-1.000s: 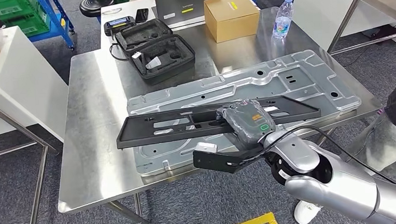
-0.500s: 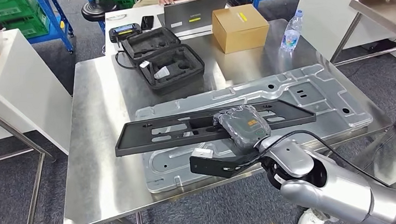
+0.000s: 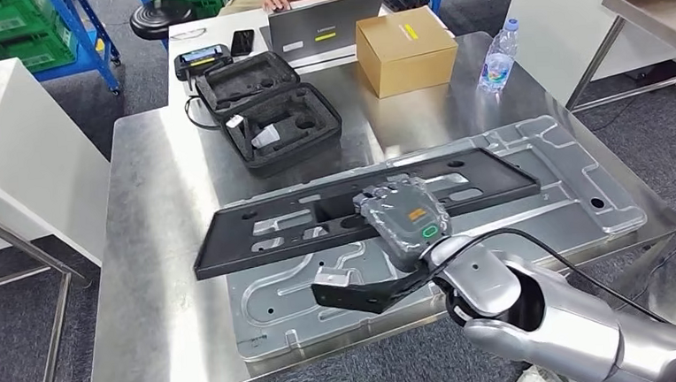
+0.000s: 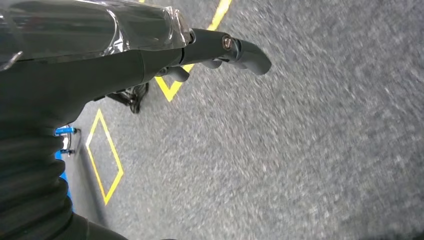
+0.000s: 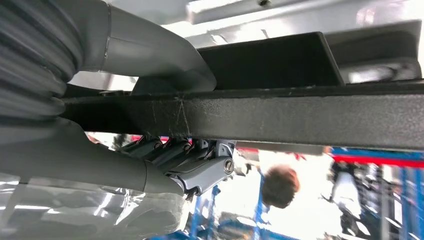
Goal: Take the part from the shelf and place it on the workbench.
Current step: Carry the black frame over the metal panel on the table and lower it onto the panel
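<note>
The part is a long black plastic frame (image 3: 301,222) with several cut-outs. My right hand (image 3: 404,218), wrapped in clear film, grips it near the middle from the near side. The frame hangs low over the silver stamped metal sheet (image 3: 564,173) on the steel workbench (image 3: 154,211); whether it touches the sheet I cannot tell. In the right wrist view the frame's black edge (image 5: 300,117) runs across, with the thumb (image 5: 150,50) on one side and the fingers (image 5: 192,162) wrapped round the other. My left hand (image 4: 220,47) hangs over grey carpet, holding nothing.
An open black foam case (image 3: 272,111), a cardboard box (image 3: 406,49), a water bottle (image 3: 495,57) and a laptop (image 3: 320,28) stand at the workbench's far side. A person sits behind the laptop. A white table (image 3: 14,166) stands to the left. Bare steel lies along the left.
The whole picture has shifted, so the camera has moved. My right hand still holds the frame over the metal sheet; the frame now lies a little more slanted across it.
</note>
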